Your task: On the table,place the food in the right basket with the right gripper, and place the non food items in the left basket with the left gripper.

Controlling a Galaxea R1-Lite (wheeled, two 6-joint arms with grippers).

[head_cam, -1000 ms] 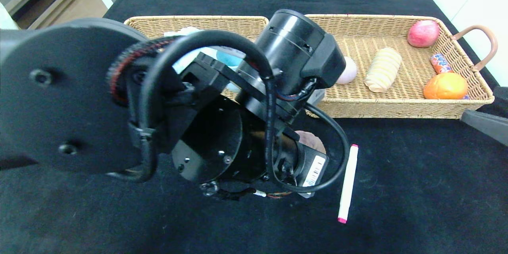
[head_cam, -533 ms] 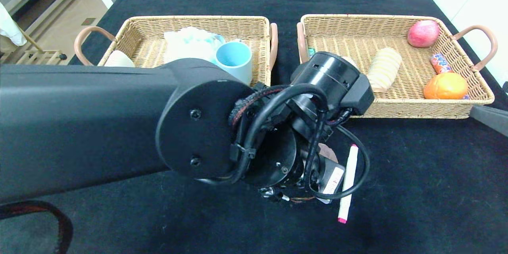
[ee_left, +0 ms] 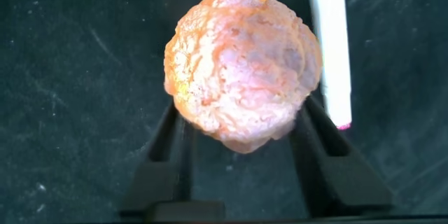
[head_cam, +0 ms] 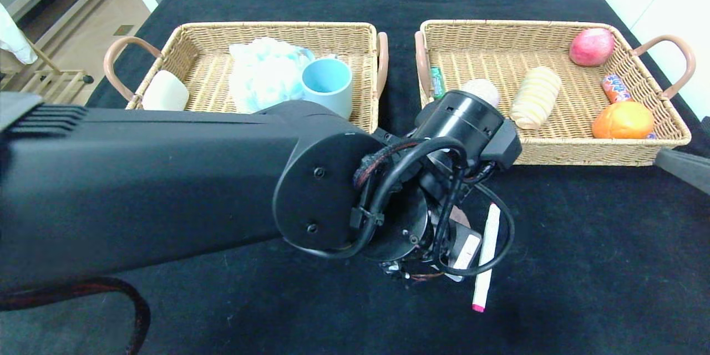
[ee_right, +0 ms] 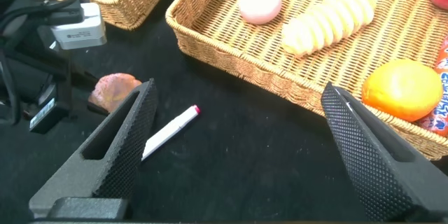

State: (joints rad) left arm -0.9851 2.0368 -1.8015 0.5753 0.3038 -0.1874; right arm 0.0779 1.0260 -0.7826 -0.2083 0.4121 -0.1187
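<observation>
A: Left gripper [ee_left: 241,122]: jaws about half open around the pink lumpy ball [ee_left: 243,66] on the table, beside the marker [ee_left: 329,42]; nothing gripped.

B: Centre, lower, then close gently. Right gripper [ee_right: 238,147]: open, empty, parked.

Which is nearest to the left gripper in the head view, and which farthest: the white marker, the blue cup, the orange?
1. White marker, on the table beside the left gripper.
2. Blue cup, in the left basket.
3. Orange, at the right basket's far right end.
</observation>
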